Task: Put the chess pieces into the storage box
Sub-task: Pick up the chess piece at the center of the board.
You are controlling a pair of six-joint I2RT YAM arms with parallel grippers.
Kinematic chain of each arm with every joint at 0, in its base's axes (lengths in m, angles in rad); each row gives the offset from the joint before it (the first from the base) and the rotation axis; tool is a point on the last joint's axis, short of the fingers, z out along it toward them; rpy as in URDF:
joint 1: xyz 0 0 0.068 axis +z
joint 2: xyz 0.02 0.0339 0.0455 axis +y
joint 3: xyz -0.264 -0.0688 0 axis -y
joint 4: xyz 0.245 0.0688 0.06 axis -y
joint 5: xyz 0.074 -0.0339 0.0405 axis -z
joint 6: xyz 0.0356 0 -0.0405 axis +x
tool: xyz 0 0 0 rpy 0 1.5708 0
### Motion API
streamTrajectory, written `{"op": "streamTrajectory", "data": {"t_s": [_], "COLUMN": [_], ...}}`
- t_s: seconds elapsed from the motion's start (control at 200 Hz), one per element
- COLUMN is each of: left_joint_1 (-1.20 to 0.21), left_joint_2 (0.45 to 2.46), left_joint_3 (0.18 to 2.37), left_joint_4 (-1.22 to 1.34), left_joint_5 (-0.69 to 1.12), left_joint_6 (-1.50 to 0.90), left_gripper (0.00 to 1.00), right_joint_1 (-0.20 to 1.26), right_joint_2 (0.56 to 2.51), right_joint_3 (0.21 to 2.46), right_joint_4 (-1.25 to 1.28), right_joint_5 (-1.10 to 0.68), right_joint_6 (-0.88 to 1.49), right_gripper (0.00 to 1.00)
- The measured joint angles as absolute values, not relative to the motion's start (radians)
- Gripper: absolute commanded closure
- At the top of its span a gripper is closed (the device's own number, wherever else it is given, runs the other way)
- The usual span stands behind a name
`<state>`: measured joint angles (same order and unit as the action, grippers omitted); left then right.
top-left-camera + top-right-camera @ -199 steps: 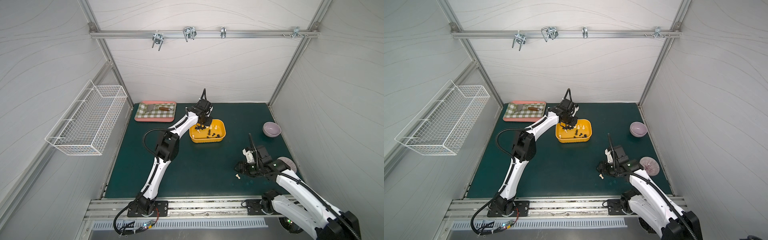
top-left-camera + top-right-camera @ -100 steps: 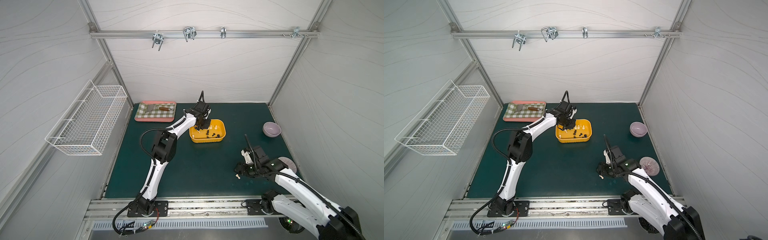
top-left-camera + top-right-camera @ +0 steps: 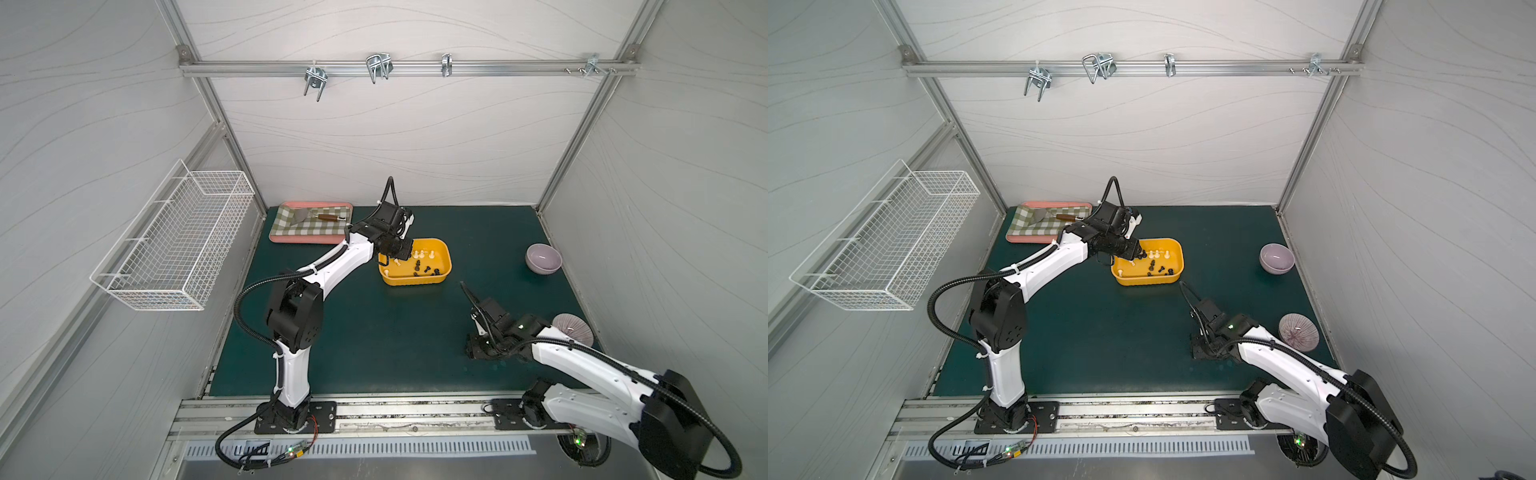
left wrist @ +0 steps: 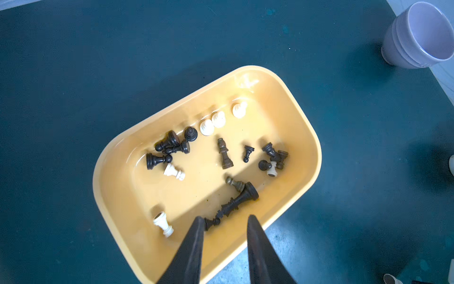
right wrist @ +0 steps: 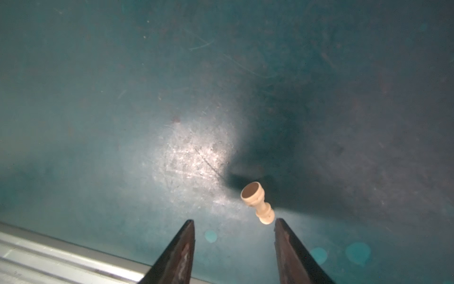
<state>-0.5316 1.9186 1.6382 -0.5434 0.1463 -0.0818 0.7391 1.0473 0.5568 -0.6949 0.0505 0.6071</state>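
Observation:
The yellow-orange storage box (image 3: 415,283) (image 3: 1148,282) (image 4: 317,152) holds several chess pieces (image 3: 424,266) (image 4: 169,147), black, dark brown and cream, most lying on their sides. My left gripper (image 3: 406,252) (image 3: 1139,252) (image 4: 226,218) hangs open over the box's left end. Nothing is between its fingers, and a long dark piece (image 4: 235,201) lies just beyond the tips. My right gripper (image 3: 471,353) (image 3: 1196,353) (image 5: 234,220) is open, low over the mat. One cream piece (image 5: 256,201) lies on its side just ahead of its tips, close to one fingertip (image 5: 280,222). This piece is hidden in both top views.
A purple bowl (image 3: 543,258) (image 4: 420,37) stands at the right, a ribbed dish (image 3: 569,328) behind my right arm. A pink-rimmed checkered tray (image 3: 309,224) sits at the back left, a wire basket (image 3: 174,245) on the left wall. The metal front rail (image 5: 61,255) is near my right gripper.
My left gripper's jaws have parted slightly over the box. My right gripper has moved down and left over the cream piece that showed beside it before.

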Motion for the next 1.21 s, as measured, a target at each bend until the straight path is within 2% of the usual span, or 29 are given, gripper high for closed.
{"op": "streamTrajectory", "data": {"t_s": [0.56,1.205], "left_joint_1": [-0.532,-0.532], "left_joint_2": [1.782,1.755], "left_joint_3": [1.463,1.402], "left_joint_4": [-0.498,-0.487], "left_joint_5": [0.148,0.159], "left_joint_6": [-0.134,-0.190], "left_gripper": [0.68,0.68], "right_joint_1": [0.740,0.741], "right_joint_2": [1.044,1.089], "right_joint_3": [0.472,0.472], "right_joint_4": [-0.589,-0.538], "right_joint_5": [0.063,0.021], "right_joint_6": [0.632,0.628], "right_gripper": [0.45,0.53]}}
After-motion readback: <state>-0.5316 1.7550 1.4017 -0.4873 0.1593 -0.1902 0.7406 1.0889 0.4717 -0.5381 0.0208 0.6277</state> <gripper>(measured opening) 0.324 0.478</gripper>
